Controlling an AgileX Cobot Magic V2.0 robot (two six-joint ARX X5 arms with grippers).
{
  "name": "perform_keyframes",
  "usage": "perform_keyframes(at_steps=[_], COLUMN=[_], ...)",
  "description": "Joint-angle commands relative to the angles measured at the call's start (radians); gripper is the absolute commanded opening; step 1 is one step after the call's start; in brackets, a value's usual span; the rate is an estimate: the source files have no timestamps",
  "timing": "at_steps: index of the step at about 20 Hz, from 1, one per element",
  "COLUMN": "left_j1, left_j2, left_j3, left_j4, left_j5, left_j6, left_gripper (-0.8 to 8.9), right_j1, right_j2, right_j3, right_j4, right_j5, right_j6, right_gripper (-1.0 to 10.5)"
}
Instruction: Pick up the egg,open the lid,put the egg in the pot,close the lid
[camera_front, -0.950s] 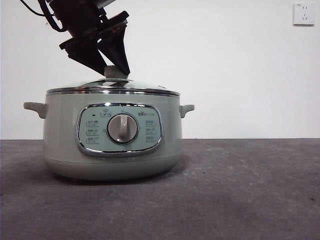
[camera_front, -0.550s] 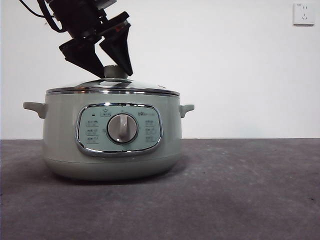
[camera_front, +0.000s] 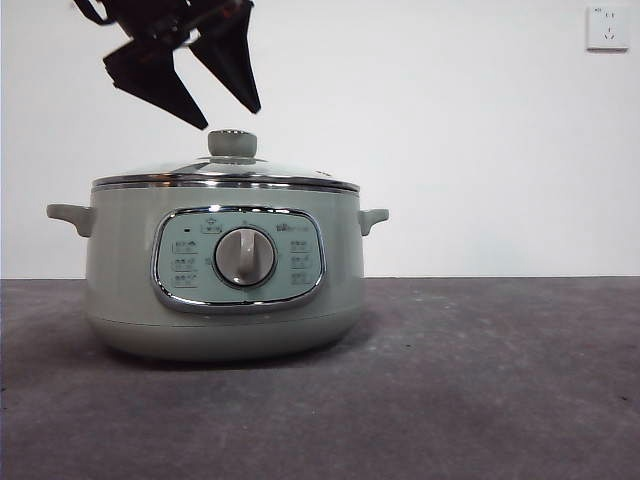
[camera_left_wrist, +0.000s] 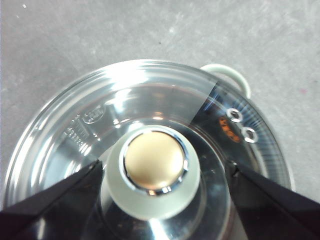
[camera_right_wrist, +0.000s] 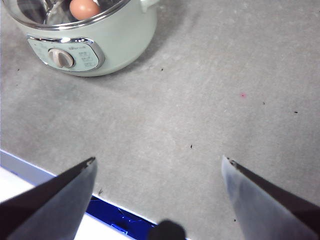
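With the egg (camera_right_wrist: 84, 8) inside the pot (camera_front: 224, 270) and the lid (camera_front: 226, 172) seated on its rim, the left end effector (camera_front: 232, 118) hovers spread above the knob (camera_left_wrist: 154, 170), gripping nothing, while the right end effector (camera_right_wrist: 158, 165) waits spread over the worktop (camera_right_wrist: 210, 100).

A plain white wall (camera_front: 480, 140) with a socket (camera_front: 607, 27) backs the grey table (camera_front: 480, 380).
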Motion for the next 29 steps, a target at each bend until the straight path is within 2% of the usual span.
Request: perform_keyframes(at_steps=[1,7,13,19,26,27,28,29], left_j1=[0.000,-0.001,-0.003,-0.002,-0.002,-0.002,-0.002,-0.002], left_j2=[-0.024,-0.151,-0.356,-0.492,-0.513,-0.513,-0.513,-0.513], left_j3=[-0.009,-0.009,-0.009,-0.009,-0.009,-0.009,-0.009,-0.009], left_j4=[-0.025,-0.185,-0.370,-0.502,-0.603,-0.604,-0.602,-0.602], left_j5=[0.005,0.023,0.173,0.174,0.173,0.173,0.173,0.173], left_j6=[-0.011,-0.042,-0.067,-0.074,-0.074,-0.074,-0.073,-0.073], left_gripper=[4.17,4.12,4.09,4.09,3.99,3.36,1.96,0.37], right_j1=[0.001,0.001,0.001,0.001,0.001,0.001,0.001,0.001], right_j2=[-0.002,-0.002,-0.002,-0.002,-0.001,-0.001,-0.001,-0.001], right_j3=[-0.011,-0.011,-0.011,-0.011,-0.011,-0.011,-0.011,-0.011], right_j4=[0.006,0.006,0.004,-0.001,-0.001,-0.002,-0.002,-0.001], right_j5=[0.005,0.004,0.003,0.003,0.003,0.003,0.003,0.003], right_j6=[0.011,0.011,0.011,0.011,0.011,0.011,0.011,0.011], right_gripper=[4.3,4.3,4.3,4.3,4.3,3.9,2.7,1.0])
